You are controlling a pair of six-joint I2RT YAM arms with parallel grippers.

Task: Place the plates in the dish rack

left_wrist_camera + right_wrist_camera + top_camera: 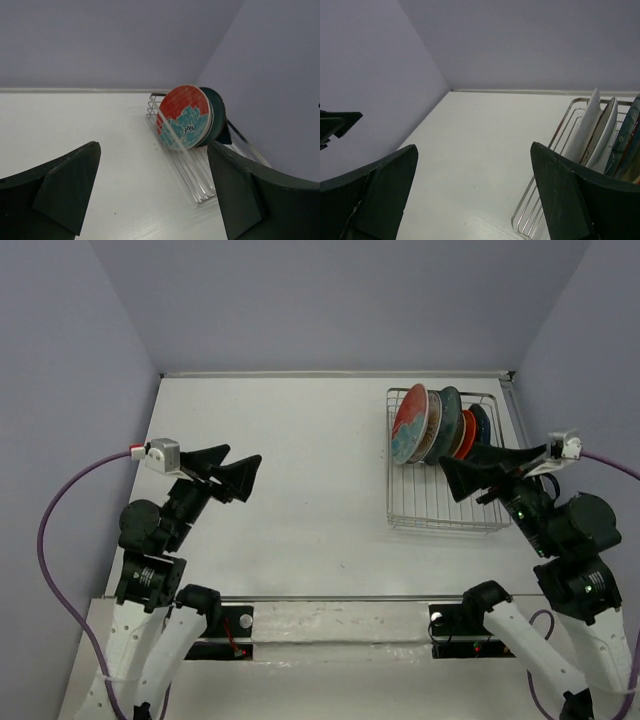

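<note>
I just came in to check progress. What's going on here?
Two robot arms work at a table with a wire dish rack at its far right. Several plates stand on edge in the rack's far half, the red plate with teal flowers leftmost. The left gripper and right gripper both hover open, neither holding anything.

Pale lilac walls (330, 300) close in on three sides of a white table (300, 500). The light seems soft and even, perhaps from overhead.
</note>
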